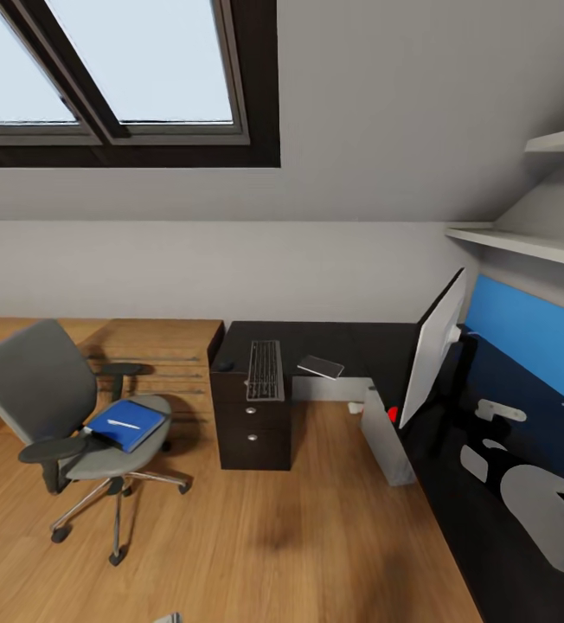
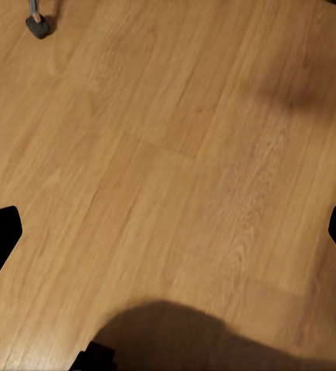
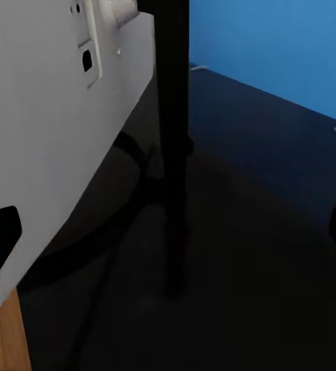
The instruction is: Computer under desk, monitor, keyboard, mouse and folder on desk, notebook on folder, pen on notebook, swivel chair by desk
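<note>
The swivel chair [image 1: 57,415] carries the blue folder [image 1: 126,424] with the white pen [image 1: 123,424] on it; lift flat so the pen stays. Keyboard [image 1: 265,370] lies on the tabletop [image 1: 360,342], monitor [image 1: 432,359] right. Both end effectors spread apart, empty

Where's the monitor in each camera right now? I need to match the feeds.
Head view: the monitor stands on the desk at the picture's right, nearly edge-on, white back toward the blue wall panel.
Right wrist view: close up, its white back beside its black stand pole, with the blue wall panel behind.
Left wrist view: faces the wood floor and a chair castor.
Shared landmark: the wood floor.
</note>
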Tool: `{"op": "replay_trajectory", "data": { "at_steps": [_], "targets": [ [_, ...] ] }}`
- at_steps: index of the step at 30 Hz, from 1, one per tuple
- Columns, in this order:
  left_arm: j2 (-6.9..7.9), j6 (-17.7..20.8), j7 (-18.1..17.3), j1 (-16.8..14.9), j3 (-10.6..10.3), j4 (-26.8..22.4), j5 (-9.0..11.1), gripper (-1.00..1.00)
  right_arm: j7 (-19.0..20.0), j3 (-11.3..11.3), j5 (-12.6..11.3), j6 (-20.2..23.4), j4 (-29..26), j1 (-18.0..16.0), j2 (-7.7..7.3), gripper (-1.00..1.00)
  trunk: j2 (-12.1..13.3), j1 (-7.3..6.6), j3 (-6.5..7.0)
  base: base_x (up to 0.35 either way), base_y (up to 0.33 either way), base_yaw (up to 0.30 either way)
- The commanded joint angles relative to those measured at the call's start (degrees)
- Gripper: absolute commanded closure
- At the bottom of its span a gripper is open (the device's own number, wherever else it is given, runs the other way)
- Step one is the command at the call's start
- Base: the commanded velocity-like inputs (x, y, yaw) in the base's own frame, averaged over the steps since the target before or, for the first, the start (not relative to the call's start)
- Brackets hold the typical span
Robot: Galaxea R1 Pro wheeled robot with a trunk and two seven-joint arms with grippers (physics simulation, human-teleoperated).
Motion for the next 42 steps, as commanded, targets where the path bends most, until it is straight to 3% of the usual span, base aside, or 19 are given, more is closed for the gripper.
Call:
{"op": "replay_trajectory", "data": {
  "at_steps": [1, 19, 42],
  "targets": [
    [0.09, -0.41, 0.39, -0.08, -0.45, -0.05, 0.61, -1.00, 0.10, -0.01, -0.38, -0.31, 0.11, -0.08, -0.01, -1.00, -0.06, 0.02, -0.08, 0.054, 0.000, 0.000],
    [0.01, -0.37, 0.33, -0.08, -0.48, 0.11, 0.64, -1.00, 0.10, -0.01, -0.38, -0.31, 0.11, -0.08, -0.02, -1.00, -0.06, 0.02, -0.08, 0.165, -0.002, 0.000],
    [0.00, -0.32, 0.31, -0.08, -0.61, 0.11, 0.72, -1.00, 0.10, -0.01, -0.38, -0.33, 0.11, -0.08, -0.02, -1.00, -0.06, 0.02, -0.08, 0.074, -0.057, 0.000]
  ]
}}
